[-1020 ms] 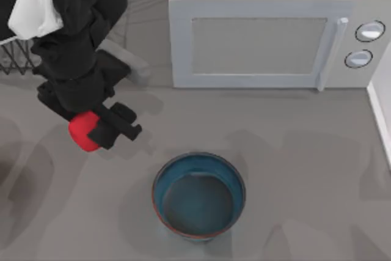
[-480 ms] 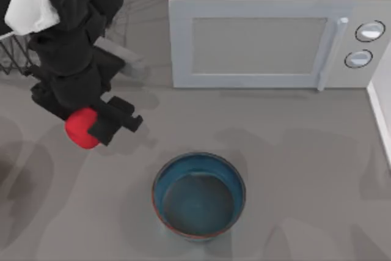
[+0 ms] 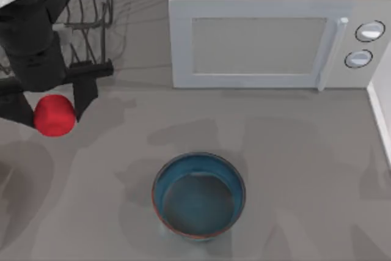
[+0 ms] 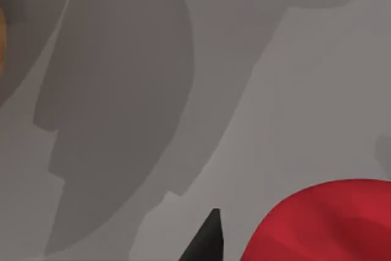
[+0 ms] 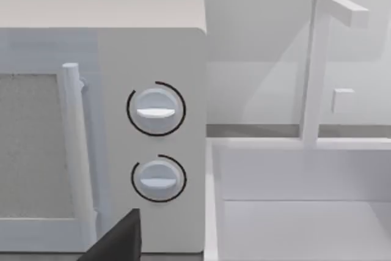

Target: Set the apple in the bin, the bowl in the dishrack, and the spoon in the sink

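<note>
While left gripper (image 3: 54, 107) stays clamped across apple (image 3: 54, 115), just left-front of dishrack (image 3: 91, 4), well left of bowl (image 3: 198, 195), you note: apple looks rigid, light, rounded, likely slippery; hold at widest middle; right gripper fingers cannot tell.

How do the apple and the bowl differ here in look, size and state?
The apple is a small matte red lump; the bowl is far wider, glossy teal inside with a reddish-brown rim. The apple is clamped in the left gripper at the table's left; the bowl stands free on the table.
</note>
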